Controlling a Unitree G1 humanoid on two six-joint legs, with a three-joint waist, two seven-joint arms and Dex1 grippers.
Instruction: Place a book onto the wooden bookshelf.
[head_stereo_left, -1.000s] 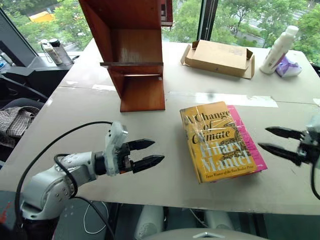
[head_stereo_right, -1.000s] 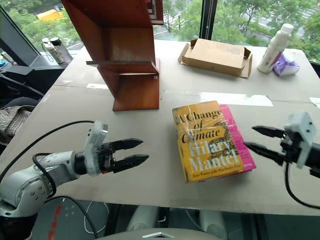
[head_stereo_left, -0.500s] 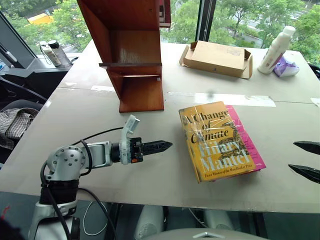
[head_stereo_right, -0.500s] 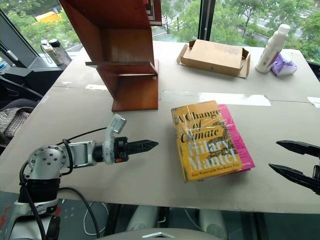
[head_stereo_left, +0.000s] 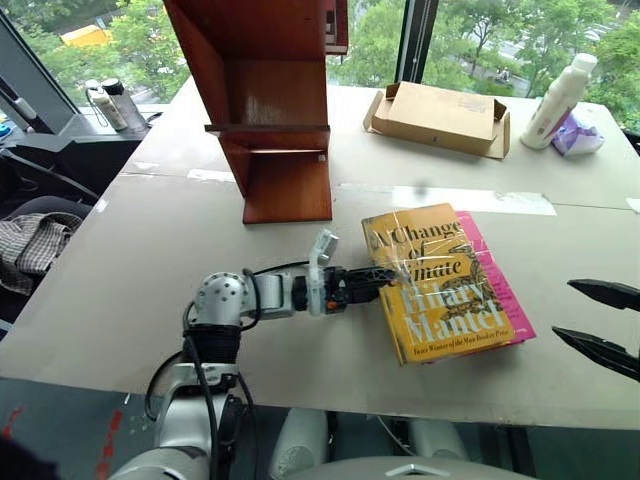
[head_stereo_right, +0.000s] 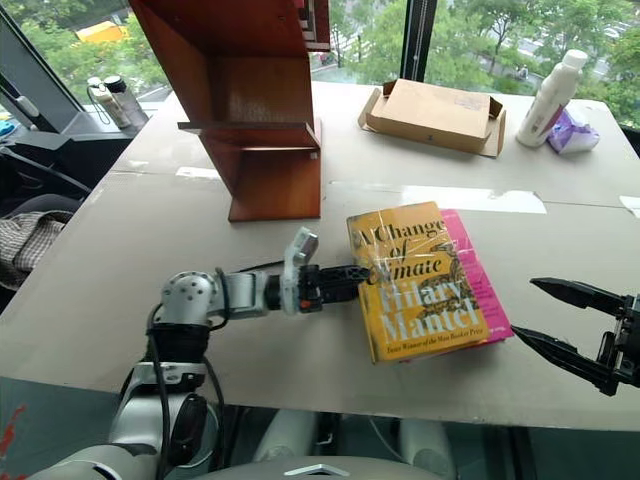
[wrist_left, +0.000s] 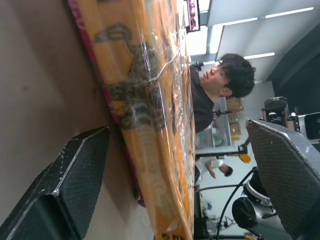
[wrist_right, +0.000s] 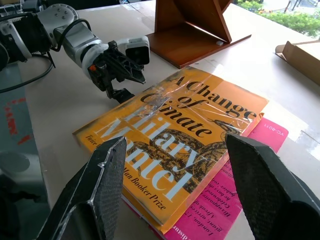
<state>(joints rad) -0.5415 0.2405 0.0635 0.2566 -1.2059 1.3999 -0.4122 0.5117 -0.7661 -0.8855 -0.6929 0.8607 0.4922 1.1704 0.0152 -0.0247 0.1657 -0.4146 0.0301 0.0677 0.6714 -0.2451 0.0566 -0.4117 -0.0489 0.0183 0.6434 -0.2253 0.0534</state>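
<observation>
The left gripper (head_stereo_left: 385, 281) reaches level to the yellow book's (head_stereo_left: 440, 282) spine edge, jaws spread one above the cover and one below — likely to pinch it for lifting. The book lies on a magenta-pink book (head_stereo_left: 497, 290), near the wooden bookshelf (head_stereo_left: 270, 110) on the grey table (head_stereo_left: 130, 260).

In its wrist view, the right gripper (wrist_right: 185, 192) hangs open before the book — apart from it; windows lie beyond.

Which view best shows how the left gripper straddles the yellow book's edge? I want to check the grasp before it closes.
The left wrist view: the open left gripper has one finger on each side of the book. Both eye views show it meeting the book's spine side; the right wrist view shows it from across the cover.
</observation>
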